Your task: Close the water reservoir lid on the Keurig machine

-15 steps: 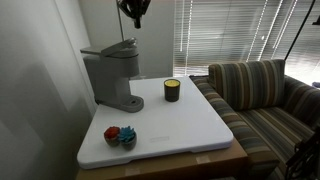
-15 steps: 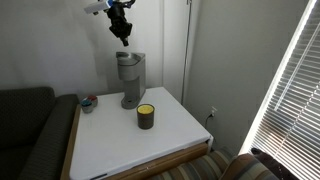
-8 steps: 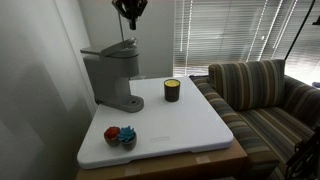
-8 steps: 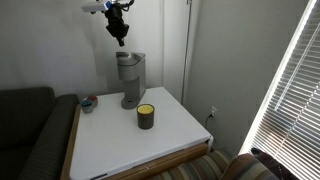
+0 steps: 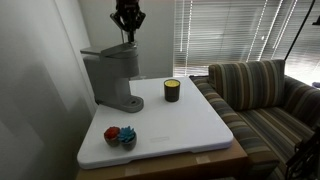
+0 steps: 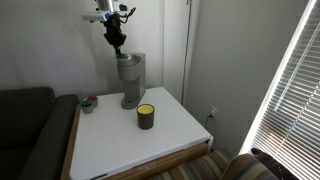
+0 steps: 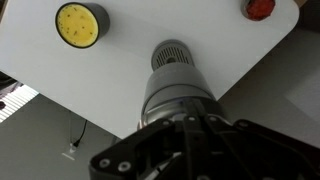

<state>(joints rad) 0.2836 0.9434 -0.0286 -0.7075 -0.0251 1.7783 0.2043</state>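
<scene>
The grey Keurig machine [image 5: 112, 78] stands at the back of the white table in both exterior views [image 6: 127, 80]. Its top lid [image 5: 108, 48] looks closed. My gripper [image 5: 127, 30] is on the lid's front end, fingers pointing down and together, holding nothing; it also shows in an exterior view [image 6: 117, 42]. In the wrist view the closed fingers [image 7: 192, 135] sit over the machine's round grey top [image 7: 176, 62]. The fingertips touch the lid.
A dark jar candle with a yellow top [image 5: 172, 90] stands on the white table [image 5: 190, 125] beside the machine. A small red and blue object [image 5: 119, 135] lies near the front. A striped sofa [image 5: 265, 95] is next to the table.
My gripper has come down from near the top of the view onto the Keurig's lid. The lid has gone down; nothing else on the table has moved.
</scene>
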